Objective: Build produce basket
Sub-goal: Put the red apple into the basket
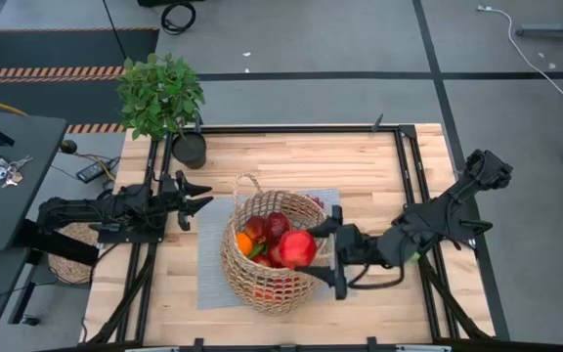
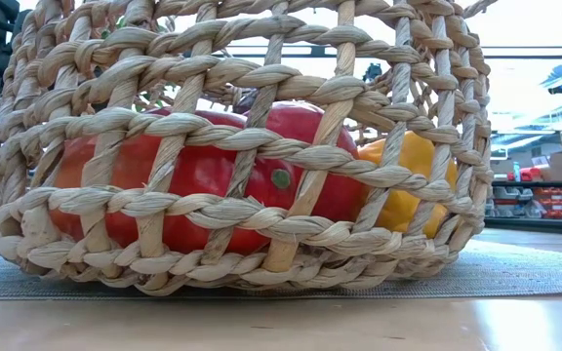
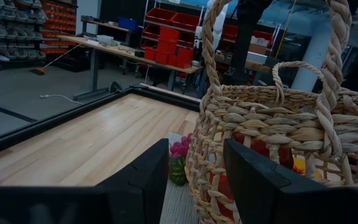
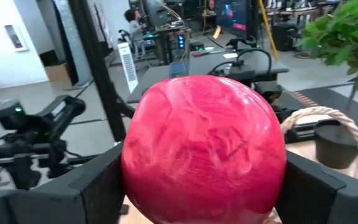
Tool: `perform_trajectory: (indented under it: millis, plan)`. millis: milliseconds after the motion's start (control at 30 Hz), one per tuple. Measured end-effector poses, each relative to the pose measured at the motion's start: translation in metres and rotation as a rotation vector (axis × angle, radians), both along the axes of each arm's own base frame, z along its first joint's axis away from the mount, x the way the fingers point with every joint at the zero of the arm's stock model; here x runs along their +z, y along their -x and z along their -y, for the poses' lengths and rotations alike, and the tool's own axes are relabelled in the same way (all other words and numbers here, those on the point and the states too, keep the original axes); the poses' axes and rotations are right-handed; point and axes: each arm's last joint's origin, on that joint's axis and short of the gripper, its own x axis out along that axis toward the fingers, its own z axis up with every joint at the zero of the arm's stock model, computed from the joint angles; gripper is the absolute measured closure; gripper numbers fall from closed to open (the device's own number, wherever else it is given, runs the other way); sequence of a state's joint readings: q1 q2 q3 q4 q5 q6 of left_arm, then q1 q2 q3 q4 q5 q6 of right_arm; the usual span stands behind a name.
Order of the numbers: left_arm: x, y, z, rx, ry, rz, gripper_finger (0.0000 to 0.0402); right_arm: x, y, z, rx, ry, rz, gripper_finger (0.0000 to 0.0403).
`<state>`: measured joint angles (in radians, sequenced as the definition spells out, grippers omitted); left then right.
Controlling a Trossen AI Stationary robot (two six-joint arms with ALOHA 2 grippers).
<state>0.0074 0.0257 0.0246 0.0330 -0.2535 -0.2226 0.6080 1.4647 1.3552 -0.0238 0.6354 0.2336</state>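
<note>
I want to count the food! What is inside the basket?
Inside the basket lie dark red fruits, something orange and a yellow piece. The right end effector holds a red fruit over it, hiding whatever lies below.

The left claw (image 3: pixel 194 180) shows two dark fingers (image 3: pixel 145 183) at the near edge, a gap between them, holding nothing. Just past them stands the woven basket (image 3: pixel 272 137), its near loop handle (image 3: pixel 213 43) rising up and a second handle (image 3: pixel 294 74) farther back. Red produce (image 3: pixel 261 148) shows through the weave. A small pink and green item (image 3: pixel 179 158) lies on the grey mat (image 3: pixel 178 205) beside the basket. The wooden table (image 3: pixel 86 143) stretches away toward red bins (image 3: pixel 169 40) on shelving.
</note>
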Motion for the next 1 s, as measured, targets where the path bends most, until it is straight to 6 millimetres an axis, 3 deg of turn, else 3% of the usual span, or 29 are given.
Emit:
perform_trajectory:
  millis: [133, 233, 533, 633, 833, 1000]
  plan:
    - [0.000, 0.000, 0.000, 0.000, 0.000, 0.000, 0.0241, -0.002, -0.007, 0.011, -0.005, 0.049, -0.022, 0.0072]
    - [0.000, 0.000, 0.000, 0.000, 0.000, 0.000, 0.0241, -0.007, -0.012, 0.018, -0.030, 0.200, -0.059, 0.0072]
    - [0.000, 0.000, 0.000, 0.000, 0.000, 0.000, 0.0241, -0.008, -0.017, 0.030, 0.013, 1.005, -0.147, 0.0069]
    - [0.000, 0.000, 0.000, 0.000, 0.000, 0.000, 0.0241, -0.008, -0.018, 0.031, 0.027, 1.195, -0.175, 0.0069]
    - [0.000, 0.000, 0.000, 0.000, 0.000, 0.000, 0.0241, -0.008, -0.017, 0.033, 0.010, 1.432, -0.242, 0.0069]
    - [0.000, 0.000, 0.000, -0.001, 0.000, 0.000, 0.0241, -0.009, -0.017, 0.033, 0.037, 1.524, -0.263, 0.0069]
